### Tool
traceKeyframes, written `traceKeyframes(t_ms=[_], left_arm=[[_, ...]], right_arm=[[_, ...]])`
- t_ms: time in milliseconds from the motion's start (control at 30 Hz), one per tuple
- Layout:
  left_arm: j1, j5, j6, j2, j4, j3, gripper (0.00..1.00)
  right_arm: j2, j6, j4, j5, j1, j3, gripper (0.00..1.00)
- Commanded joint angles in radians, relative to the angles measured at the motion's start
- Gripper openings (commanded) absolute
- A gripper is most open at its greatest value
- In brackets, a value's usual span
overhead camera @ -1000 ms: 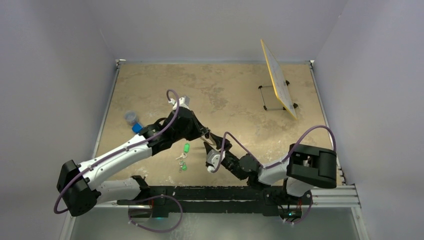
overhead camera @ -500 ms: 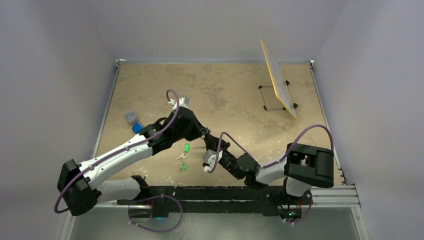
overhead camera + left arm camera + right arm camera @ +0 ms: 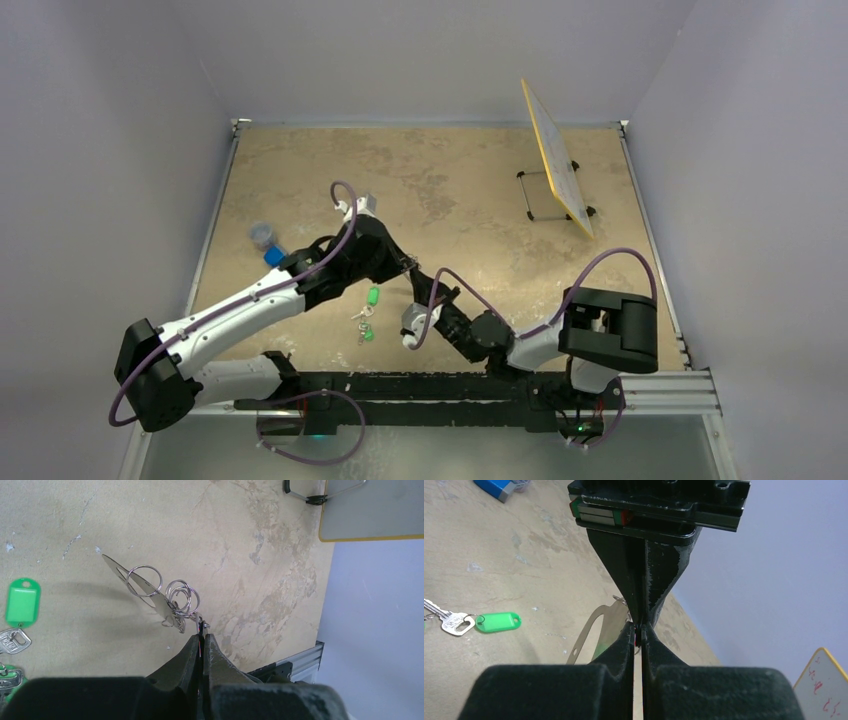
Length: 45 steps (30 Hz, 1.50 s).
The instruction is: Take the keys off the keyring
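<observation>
Both arms met near the middle of the table (image 3: 450,170), a little to the near side. The left gripper (image 3: 201,632) reached in from the left and the right gripper (image 3: 638,630) from the right, so their tips came together almost nose to nose.

From the left wrist I saw that claw's jaws pressed together on a tiny dark bit (image 3: 203,625) with a red streak. From the right wrist I saw the same bit pinched between that claw's closed jaws, directly under the left claw's tips. I could not tell whether the bit was one of the keys; it was too small.

The keyring (image 3: 155,602) hung from that pinch point. It was a pale, thin oval seen nearly edge-on from the left wrist and as an open loop from the right wrist. It was lifted off the table and threw a soft shadow beneath. Silver split rings (image 3: 180,600) were strung along it, one large ring further out and a tangle of smaller ones just beside the claw tips. I could not pick out any key blade on it.

The green-tagged bunch (image 3: 368,312) lay flat on the table just left of the claws, apart from the keyring. A blue object (image 3: 270,248) sat further left beside the left arm. A whiteboard (image 3: 557,160) leaned on its stand at the far right.
</observation>
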Motion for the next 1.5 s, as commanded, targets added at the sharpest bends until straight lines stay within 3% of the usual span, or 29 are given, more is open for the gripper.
traceKeyframes(t_ms=[0, 133, 400, 767, 1133, 1467], left_arm=[[-0.013, 0.045, -0.020, -0.063, 0.081, -0.004, 0.02], [-0.012, -0.004, 0.001, -0.114, 0.069, -0.011, 0.19], [-0.012, -0.096, 0.125, -0.200, 0.049, -0.012, 0.37], [-0.012, -0.115, 0.422, -0.361, 0.190, -0.178, 0.39], [-0.012, -0.069, 0.616, -0.578, 0.375, -0.414, 0.40], [-0.012, 0.122, 0.817, -0.559, 0.625, -0.536, 0.46]], right_arm=[[0.009, 0.004, 0.316, 0.068, -0.007, -0.002, 0.00], [-0.055, 0.064, 0.181, 0.018, -0.006, 0.003, 0.00], [-0.174, 0.149, -0.040, -0.056, -0.007, 0.014, 0.00], [-0.294, 0.276, -0.295, -0.171, -0.023, 0.058, 0.00], [-0.389, 0.354, -0.477, -0.244, -0.048, 0.064, 0.00], [-0.453, 0.416, -0.597, -0.296, -0.089, 0.091, 0.00]])
